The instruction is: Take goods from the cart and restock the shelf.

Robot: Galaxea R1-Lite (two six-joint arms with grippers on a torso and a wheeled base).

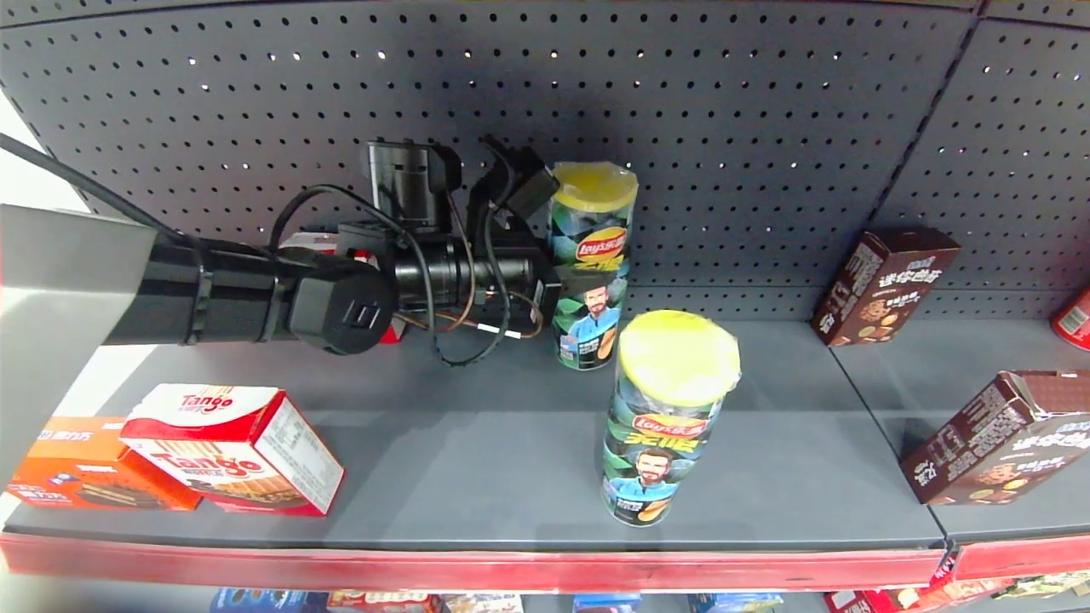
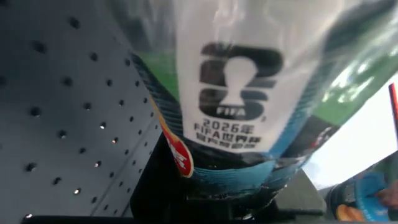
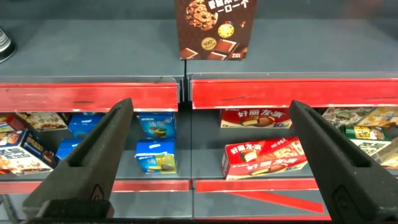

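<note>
The left gripper (image 1: 569,285) was closed around the middle of the rear chip can (image 1: 593,223), which was held upright close before the pegboard (image 1: 724,128), probably so that it would stand squarely at the back of the shelf (image 1: 477,460). The front chip can (image 1: 668,417) stood near, forward of the fingers. The right wrist view added the right gripper (image 3: 211,104), spread open and empty, facing the lower shelves (image 3: 93,96); the left wrist view gave the held can's label.

1. Red-and-white cardboard box (image 1: 317,241): mostly hidden behind the black left arm (image 1: 255,294).
2. Red round container (image 1: 1075,319): cut off by the head view's right edge.
3. Green-and-white printed chip tube (image 2: 236,93): blurred, top cut off.
</note>
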